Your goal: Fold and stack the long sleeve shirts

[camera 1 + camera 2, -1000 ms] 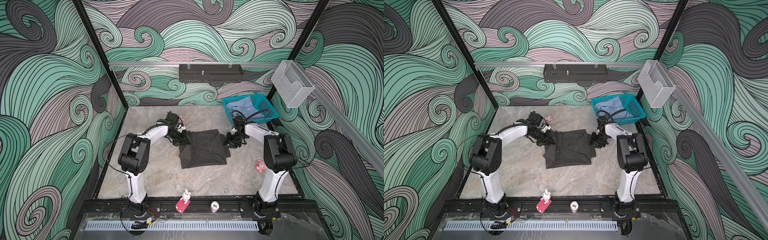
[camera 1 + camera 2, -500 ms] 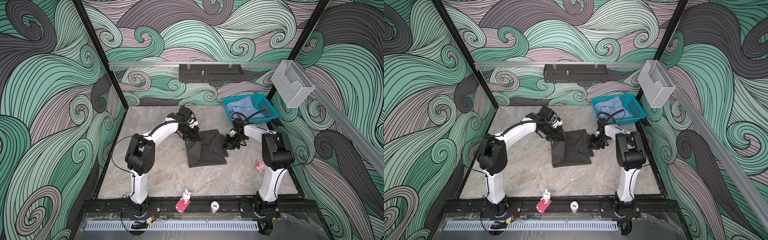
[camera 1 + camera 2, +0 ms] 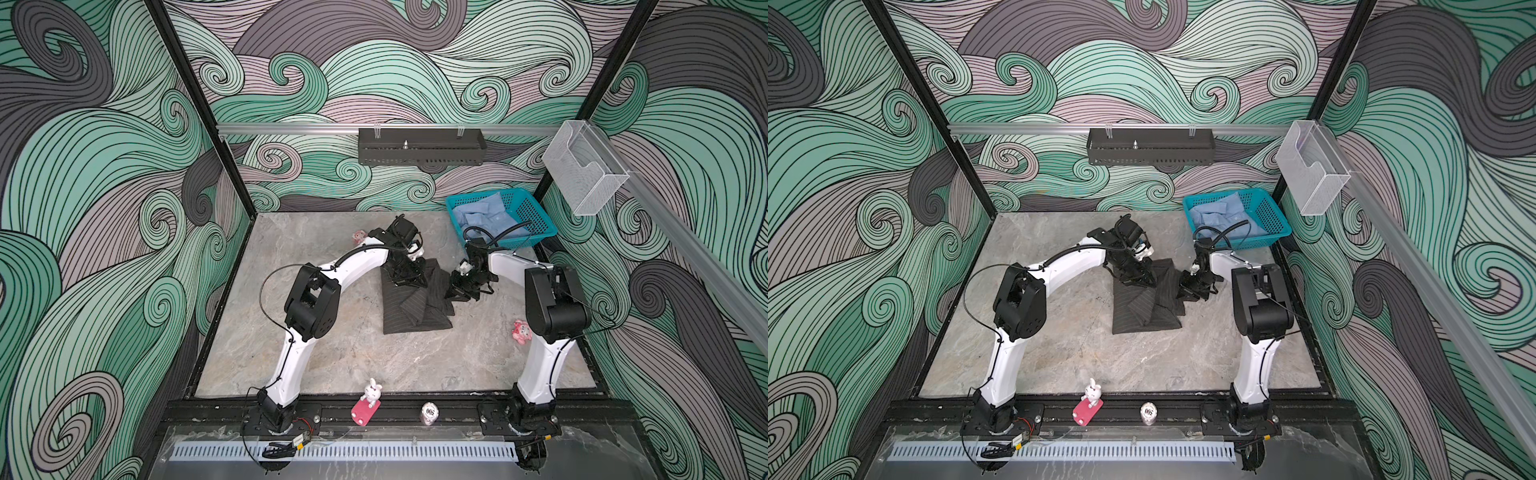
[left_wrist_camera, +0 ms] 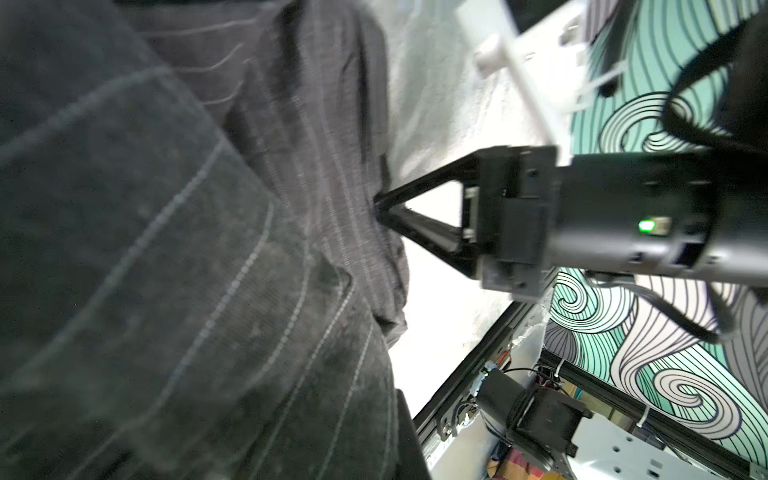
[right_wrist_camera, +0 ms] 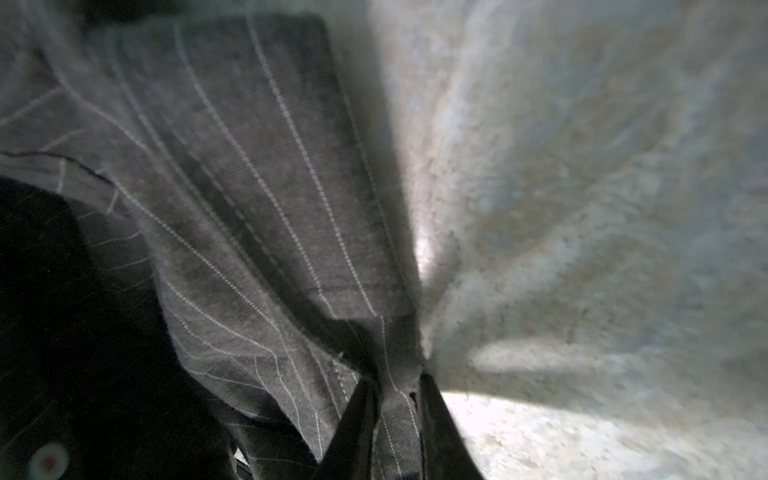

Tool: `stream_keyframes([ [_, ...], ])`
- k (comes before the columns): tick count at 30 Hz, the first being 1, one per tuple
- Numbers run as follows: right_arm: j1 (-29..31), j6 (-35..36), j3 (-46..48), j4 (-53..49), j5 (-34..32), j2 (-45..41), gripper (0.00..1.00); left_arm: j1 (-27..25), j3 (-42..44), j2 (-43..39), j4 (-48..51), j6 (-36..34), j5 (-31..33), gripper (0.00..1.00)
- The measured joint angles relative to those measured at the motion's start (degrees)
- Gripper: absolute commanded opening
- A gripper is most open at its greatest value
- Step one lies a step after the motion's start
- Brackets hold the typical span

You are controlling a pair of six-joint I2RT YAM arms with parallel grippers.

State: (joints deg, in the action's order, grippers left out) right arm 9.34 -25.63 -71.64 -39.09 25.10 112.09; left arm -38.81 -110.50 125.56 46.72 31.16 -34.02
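You have bare table (image 3: 332,357) on the near side and to the left of the dark shirt (image 3: 415,309), which lies just past the middle of the table in both top views (image 3: 1142,313). The right side is tighter. The basket (image 3: 538,214) sits in the far right corner, close behind your right arm's wrist, and a small pink toy (image 3: 520,331) lies near the table's right edge beside that arm. The blue shirt (image 3: 478,214) is crumpled inside the basket.

Your left gripper (image 3: 409,279) is over the dark shirt's far edge, jaws closed, with cloth drawn up to them. Your right gripper (image 5: 395,415) has its jaws pinched on the shirt's right edge. In the left wrist view its fingertips (image 4: 428,237) meet on the hem.

A second ago the shirt lay spread wide and flat between the two grippers. Since then the left gripper has carried the left side across toward the right one. The shirt is now narrower, with a slanted flap on top. The right gripper has hardly shifted.

The dark cloth is woven charcoal with thin pale dotted stripes, and it is creased. The table looks like grey marbled stone. The basket is teal plastic mesh.
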Motion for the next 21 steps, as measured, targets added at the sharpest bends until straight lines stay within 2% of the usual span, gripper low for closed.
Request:
stream_keyframes([
  [13, 0.0, 0.07, 0.02, -0.22, -0.04, -0.09, 0.21, -3.78, -7.26, 9.53, 1.22, 1.44, -0.26, 0.0],
  [21, 0.0, 0.07, 0.15, -0.44, -0.07, -0.33, 0.21, -3.87, -9.7, 10.23, 1.16, 3.23, -0.22, 0.0],
])
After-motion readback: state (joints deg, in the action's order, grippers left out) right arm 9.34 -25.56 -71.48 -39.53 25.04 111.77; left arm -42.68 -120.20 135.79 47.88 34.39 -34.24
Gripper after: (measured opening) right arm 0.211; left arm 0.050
